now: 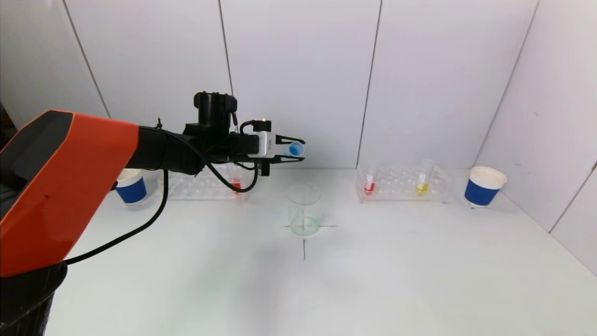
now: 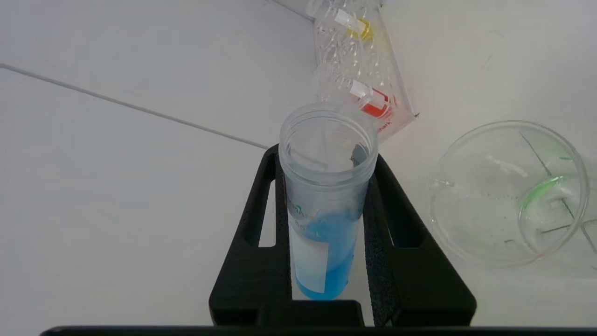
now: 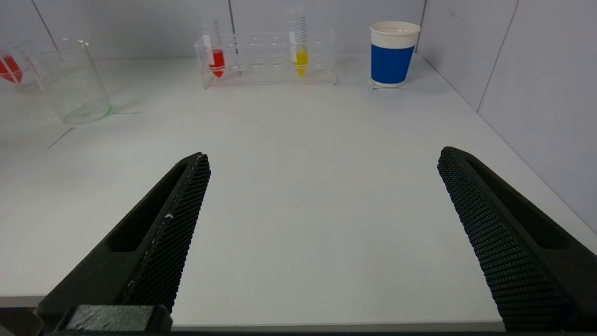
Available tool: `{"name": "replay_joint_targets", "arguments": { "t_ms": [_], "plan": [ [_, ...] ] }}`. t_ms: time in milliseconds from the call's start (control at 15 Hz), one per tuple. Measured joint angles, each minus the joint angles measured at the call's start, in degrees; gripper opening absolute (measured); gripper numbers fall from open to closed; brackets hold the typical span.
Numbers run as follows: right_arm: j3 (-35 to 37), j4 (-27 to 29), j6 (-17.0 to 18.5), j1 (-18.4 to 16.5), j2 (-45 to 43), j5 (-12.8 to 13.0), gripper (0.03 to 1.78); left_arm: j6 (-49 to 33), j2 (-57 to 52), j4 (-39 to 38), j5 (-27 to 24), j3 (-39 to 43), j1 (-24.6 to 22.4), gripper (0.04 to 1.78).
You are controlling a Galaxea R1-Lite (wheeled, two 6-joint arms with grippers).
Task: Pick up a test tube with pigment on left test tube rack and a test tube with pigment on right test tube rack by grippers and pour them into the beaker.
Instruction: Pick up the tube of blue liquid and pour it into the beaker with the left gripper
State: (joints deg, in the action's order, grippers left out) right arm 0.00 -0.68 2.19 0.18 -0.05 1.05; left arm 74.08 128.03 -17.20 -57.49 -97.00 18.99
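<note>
My left tool [image 1: 298, 150] is pinching the blue-pigment test tube [image 1: 295, 149] just above the beaker [image 1: 304, 209]. I'd tip slowly, mouth centered over it. Right tool [image 3: 322, 242] spread wide, idle.

Orange-shelled left arm [image 1: 65, 177], black wrist, looping black cable [image 1: 154, 214], black end effector [image 1: 291, 149]

Open table [image 1: 396, 270] lay before the beaker [image 1: 303, 209], unobstructed. Along the back wall stood the left rack [image 1: 205, 186], the right rack [image 1: 403, 184] and two paper cups [image 1: 484, 186] (one at each end), narrowing passage there.
</note>
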Motion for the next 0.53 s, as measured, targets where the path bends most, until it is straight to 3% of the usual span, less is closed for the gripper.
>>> {"name": "replay_joint_targets", "arguments": {
  "t_ms": [533],
  "plan": [
    [0.0, 0.02, 0.01, 0.02, 0.0, 0.0, 1.77, 3.56, 0.12, -5.34, 0.57, 2.29, 0.35, 0.46]
  ]
}}
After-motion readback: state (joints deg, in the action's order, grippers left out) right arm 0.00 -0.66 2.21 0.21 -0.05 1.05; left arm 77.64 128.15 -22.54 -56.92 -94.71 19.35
